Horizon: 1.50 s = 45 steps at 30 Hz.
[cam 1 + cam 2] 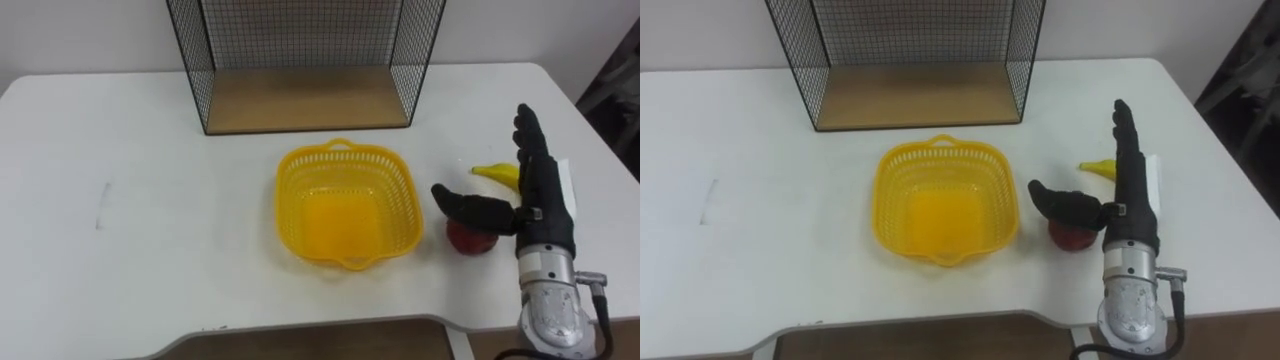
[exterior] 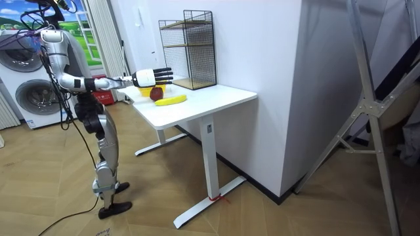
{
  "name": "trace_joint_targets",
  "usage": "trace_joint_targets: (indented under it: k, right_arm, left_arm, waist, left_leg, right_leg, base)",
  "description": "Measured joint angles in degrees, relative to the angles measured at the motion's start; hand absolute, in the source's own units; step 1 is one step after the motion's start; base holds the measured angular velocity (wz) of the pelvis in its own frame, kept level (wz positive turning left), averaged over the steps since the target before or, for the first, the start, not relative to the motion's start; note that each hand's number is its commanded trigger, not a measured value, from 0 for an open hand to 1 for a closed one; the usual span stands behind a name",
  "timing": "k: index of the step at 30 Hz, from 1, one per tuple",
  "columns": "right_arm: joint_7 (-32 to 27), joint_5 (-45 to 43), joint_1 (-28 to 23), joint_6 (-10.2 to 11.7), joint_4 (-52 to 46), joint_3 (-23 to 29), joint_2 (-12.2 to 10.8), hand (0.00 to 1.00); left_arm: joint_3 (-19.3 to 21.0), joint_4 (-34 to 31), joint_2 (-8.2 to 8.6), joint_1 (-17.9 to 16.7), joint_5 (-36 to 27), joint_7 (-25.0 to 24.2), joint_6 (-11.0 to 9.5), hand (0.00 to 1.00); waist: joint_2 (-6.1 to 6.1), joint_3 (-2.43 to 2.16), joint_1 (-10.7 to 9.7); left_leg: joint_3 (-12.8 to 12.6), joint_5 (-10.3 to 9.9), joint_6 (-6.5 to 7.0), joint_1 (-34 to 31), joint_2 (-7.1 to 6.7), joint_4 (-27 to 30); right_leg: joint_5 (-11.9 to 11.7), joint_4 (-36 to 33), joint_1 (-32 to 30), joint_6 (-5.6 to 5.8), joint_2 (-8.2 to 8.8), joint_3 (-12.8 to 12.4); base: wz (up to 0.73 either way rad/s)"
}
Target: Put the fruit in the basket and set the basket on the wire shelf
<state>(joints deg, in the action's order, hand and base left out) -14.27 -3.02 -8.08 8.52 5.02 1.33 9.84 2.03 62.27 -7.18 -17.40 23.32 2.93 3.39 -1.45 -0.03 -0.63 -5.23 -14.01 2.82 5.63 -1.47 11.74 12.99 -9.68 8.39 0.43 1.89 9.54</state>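
Observation:
An empty yellow plastic basket (image 1: 345, 205) (image 1: 945, 201) sits at the middle of the white table (image 1: 130, 200). To its right lies a red apple (image 1: 470, 240) (image 1: 1072, 237) (image 2: 156, 94), with a yellow banana (image 1: 497, 173) (image 1: 1096, 166) (image 2: 170, 100) beyond it, partly hidden by my right hand. My right hand (image 1: 535, 195) (image 1: 1127, 190) (image 2: 149, 78) hovers open just above the apple, fingers straight and thumb spread toward the basket. The black wire shelf (image 1: 305, 60) (image 1: 905, 60) (image 2: 191, 47) with a wooden base stands at the table's far side.
The table's near edge (image 1: 330, 325) runs just below the basket. In the room view I stand at the table's long side, with washing machines (image 2: 29, 92) behind me and a metal frame (image 2: 374, 111) at the room view's right.

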Motion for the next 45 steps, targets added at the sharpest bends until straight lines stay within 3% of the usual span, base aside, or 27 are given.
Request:
trace_joint_targets:
  k: [16,21,26,35,45]
  right_arm:
    - [0.67,0.04,-0.49,-1.26,3.16,-0.07,-0.28,0.00]
    - [0.73,0.05,-0.49,-3.13,4.17,-0.07,-0.28,0.00]
    - [0.71,0.04,-0.50,-3.14,5.14,-0.07,-0.25,0.00]
    - [2.67,0.01,-0.45,-4.83,8.69,-0.19,0.06,0.00]
    - [3.36,-2.24,-0.28,-4.38,9.95,-0.22,0.05,0.00]
  left_arm:
    - [0.05,-0.51,-0.01,-0.38,-0.05,-0.01,0.53,0.00]
    - [0.04,-0.53,0.00,-0.86,-0.05,0.02,0.55,0.00]
    - [0.05,-0.53,-0.07,-1.11,-0.05,0.02,0.56,0.00]
    - [0.10,-2.03,-0.21,-0.43,-0.04,-0.19,1.63,0.00]
    - [0.08,-2.04,-0.30,-0.06,-0.04,-0.18,2.61,0.00]
  waist:
    - [0.08,-0.24,0.14]
    - [0.01,-0.27,0.19]
    - [-0.34,-0.39,0.14]
    - [-0.80,-0.24,0.92]
    - [-0.85,-0.18,0.89]
  left_leg:
    - [-0.25,0.00,0.00,0.13,0.03,-0.03]
    - [-0.23,0.00,0.00,0.20,0.03,0.01]
    - [-0.26,0.00,0.00,0.41,0.03,0.06]
    - [0.07,-0.01,0.01,0.09,0.12,0.09]
    - [0.13,-0.02,0.02,0.04,0.09,0.10]
  right_leg:
    - [0.00,0.00,0.61,0.00,0.03,0.03]
    - [0.00,-0.02,0.66,0.00,0.03,-0.01]
    - [0.00,-0.02,0.73,0.00,0.03,0.01]
    - [-0.05,-0.10,0.65,-0.09,0.00,0.12]
    - [-0.07,-0.07,0.62,-0.09,-0.01,0.12]
  base:
    - [0.00]
    - [0.00]
    - [0.00]
    - [0.01]
    - [0.00]
